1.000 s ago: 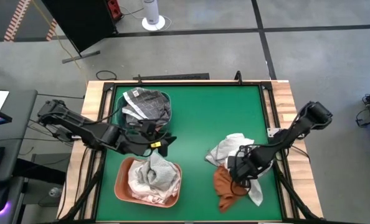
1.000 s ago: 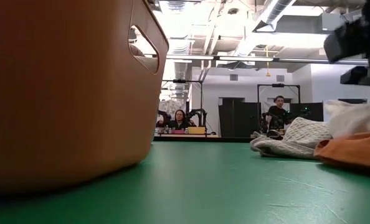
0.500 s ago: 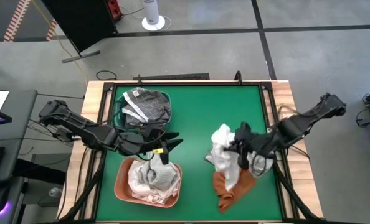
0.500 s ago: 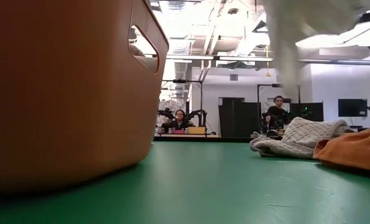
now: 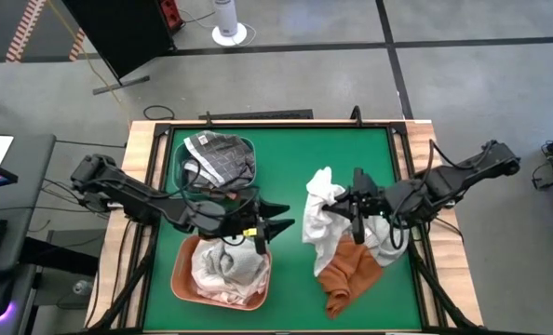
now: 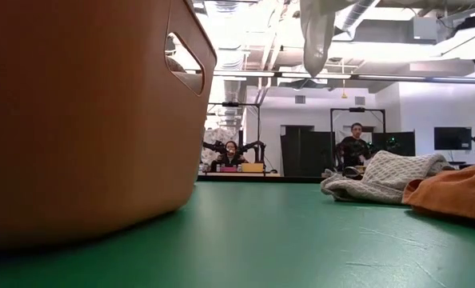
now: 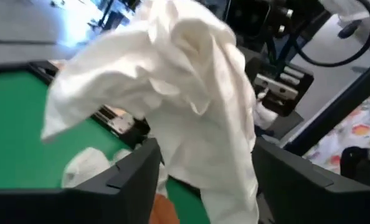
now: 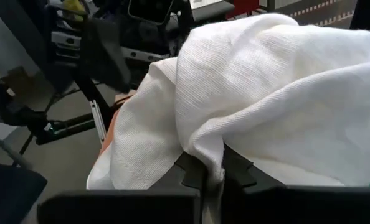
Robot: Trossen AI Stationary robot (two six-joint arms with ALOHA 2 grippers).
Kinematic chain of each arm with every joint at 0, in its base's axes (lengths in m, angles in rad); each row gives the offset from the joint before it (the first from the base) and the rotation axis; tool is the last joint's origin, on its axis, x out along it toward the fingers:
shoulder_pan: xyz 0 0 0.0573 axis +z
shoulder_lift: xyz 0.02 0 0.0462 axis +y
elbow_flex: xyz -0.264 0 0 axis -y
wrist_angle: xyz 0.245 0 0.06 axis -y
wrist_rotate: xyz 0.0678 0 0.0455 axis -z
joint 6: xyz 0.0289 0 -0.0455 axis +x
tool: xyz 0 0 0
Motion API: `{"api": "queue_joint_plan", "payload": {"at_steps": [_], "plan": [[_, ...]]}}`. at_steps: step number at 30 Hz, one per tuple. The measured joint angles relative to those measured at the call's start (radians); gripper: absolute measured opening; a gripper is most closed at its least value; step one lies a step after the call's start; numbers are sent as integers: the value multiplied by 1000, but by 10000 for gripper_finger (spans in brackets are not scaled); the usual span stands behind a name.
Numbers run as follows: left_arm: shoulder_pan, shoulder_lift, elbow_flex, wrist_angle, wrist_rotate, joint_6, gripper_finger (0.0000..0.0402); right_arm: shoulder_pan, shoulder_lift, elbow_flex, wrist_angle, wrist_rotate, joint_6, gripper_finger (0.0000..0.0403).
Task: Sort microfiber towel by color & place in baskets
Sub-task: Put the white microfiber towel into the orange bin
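Right end effector [image 5: 356,207]: clamped tight on white towel [image 5: 321,212], lifted off the tabletop [image 5: 286,167], at about 3 o'clock from centre.
Left end effector [image 5: 275,226]: fingers spread apart, nothing held, above the 1 o'clock corner of the salmon basket [image 5: 182,275].
Salmon basket: 7 o'clock, pale checked towels [image 5: 225,265] inside.
Teal basket [image 5: 175,166]: 10 o'clock, grey grid-lined towels [image 5: 219,159] inside.
Rust orange towel [image 5: 346,274]: on the tabletop at 5 o'clock, below the white towel.

Two black jointed arms, left arm [image 5: 137,194] and right arm [image 5: 453,177], built of slender links with rounded joint housings and loose black cables, the left arm bearing a small yellow label [image 5: 249,232] beside its dark, wedge-shaped jaws.
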Motion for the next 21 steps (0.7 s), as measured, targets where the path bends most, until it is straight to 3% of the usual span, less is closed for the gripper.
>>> {"api": "queue_joint_plan", "payload": {"at_steps": [8,21], "plan": [[33,93,16,160,32,-11,291,-13,98,2,170,21,-69,42],[78,112,50,202,55,0,291,15,201,97,142,-15,-139,44]]}}
